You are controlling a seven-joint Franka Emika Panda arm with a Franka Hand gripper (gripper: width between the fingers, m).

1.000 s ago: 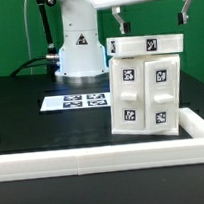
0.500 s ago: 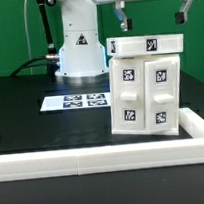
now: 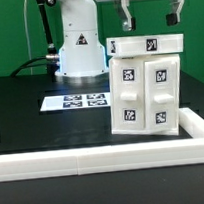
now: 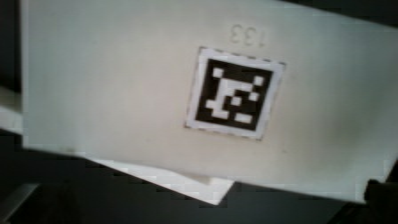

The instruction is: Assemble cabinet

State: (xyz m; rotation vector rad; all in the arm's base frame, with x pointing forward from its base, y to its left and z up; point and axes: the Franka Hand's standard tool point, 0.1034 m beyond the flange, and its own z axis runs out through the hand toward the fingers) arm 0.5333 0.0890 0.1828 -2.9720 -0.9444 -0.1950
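Observation:
The white cabinet (image 3: 146,84) stands upright on the black table at the exterior view's right, close to the white rail. Its front carries several black-and-white tags, and one more sits on its top edge. My gripper (image 3: 149,14) hangs open directly above the cabinet, both fingers spread wide and clear of its top. Nothing is between them. In the wrist view the cabinet's top face (image 4: 214,95) with one tag fills most of the picture; the fingers barely show at the dark edge.
The marker board (image 3: 75,99) lies flat on the table to the exterior view's left of the cabinet. The arm's white base (image 3: 78,52) stands behind it. A low white rail (image 3: 95,159) runs along the front and turns at the right corner (image 3: 197,122).
The gripper has turned above the cabinet's top, staying open. The cabinet has not moved.

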